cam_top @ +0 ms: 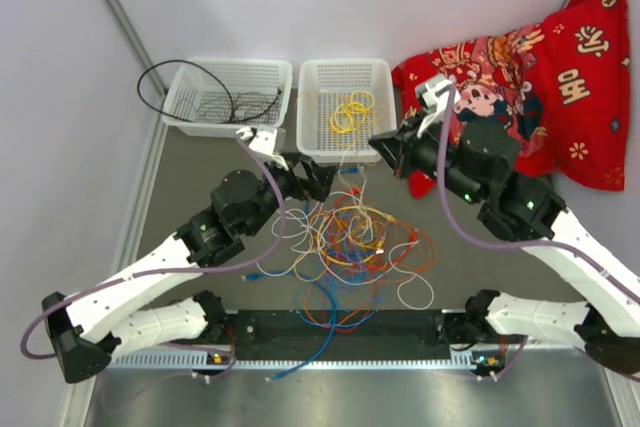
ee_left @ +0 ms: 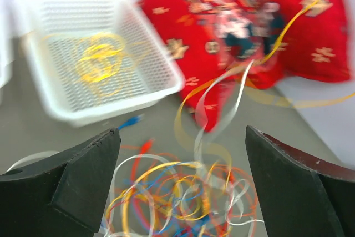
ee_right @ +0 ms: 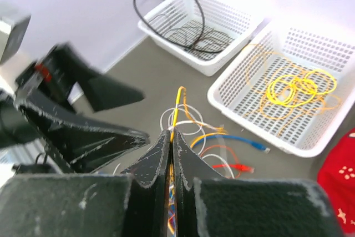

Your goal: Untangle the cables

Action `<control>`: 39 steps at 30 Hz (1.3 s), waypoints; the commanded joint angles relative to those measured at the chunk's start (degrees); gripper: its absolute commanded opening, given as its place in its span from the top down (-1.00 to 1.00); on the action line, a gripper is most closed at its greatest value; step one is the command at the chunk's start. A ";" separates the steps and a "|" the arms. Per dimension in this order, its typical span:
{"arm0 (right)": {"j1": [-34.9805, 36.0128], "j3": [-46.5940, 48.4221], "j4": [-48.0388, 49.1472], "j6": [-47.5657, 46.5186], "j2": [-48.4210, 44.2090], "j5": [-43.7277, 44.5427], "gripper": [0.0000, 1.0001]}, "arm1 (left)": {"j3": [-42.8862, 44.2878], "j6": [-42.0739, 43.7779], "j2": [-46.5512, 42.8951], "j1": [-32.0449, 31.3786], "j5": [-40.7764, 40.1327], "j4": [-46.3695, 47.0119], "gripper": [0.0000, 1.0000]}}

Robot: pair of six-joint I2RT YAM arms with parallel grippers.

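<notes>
Grey matting covers the table (cam_top: 180, 187), white walls close it in, and the white basket (cam_top: 306, 112) holding coiled yellow loops (cam_top: 350, 112) serves as my mark. Just left of that basket sits 1 more white basket (cam_top: 235, 62), with a black cable (ee_right: 191, 40) coiled inside it and arching out over its rim. Right of the basket lies a red patterned cushion (cam_top: 540, 77). On the basket's near side, toward the arm bases, the cables (cam_top: 350, 237) lie in 1 loose tangle on the matting: yellow, orange, blue, white and red strands crossing over each other, with a few blue plug ends poking out at the edges. The right gripper (ee_right: 171, 137) sits at the basket's near right corner, its 2 fingers pressed tight together on a single yellow cable (ee_right: 177, 104) that rises out of the seam between them. The left gripper (ee_left: 183, 130) hangs off the basket's near left corner, between the basket and the tangle, its 2 fingers spread wide with nothing clamped in them. From its own blurred camera, 1 yellow strand and 1 white strand climb out of the tangle beyond the fingers, but which pile strands they join I cannot tell.
</notes>
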 commanded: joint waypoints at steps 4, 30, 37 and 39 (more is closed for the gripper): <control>-6.22 7.93 1.11 0.88 8.13 0.38 1.00 | -0.53 -7.44 -3.94 0.06 -26.09 -15.95 -0.98; -6.93 10.22 -11.10 6.33 -2.23 -15.00 1.00 | -14.33 8.27 4.83 0.06 5.87 42.65 -0.98; -6.93 8.73 -11.72 5.81 -3.64 -15.27 1.00 | -8.71 11.61 11.17 0.06 12.64 44.59 -0.90; -6.93 8.55 -11.89 5.54 -3.81 -14.83 1.00 | -7.57 12.40 12.40 0.06 13.26 44.33 -0.85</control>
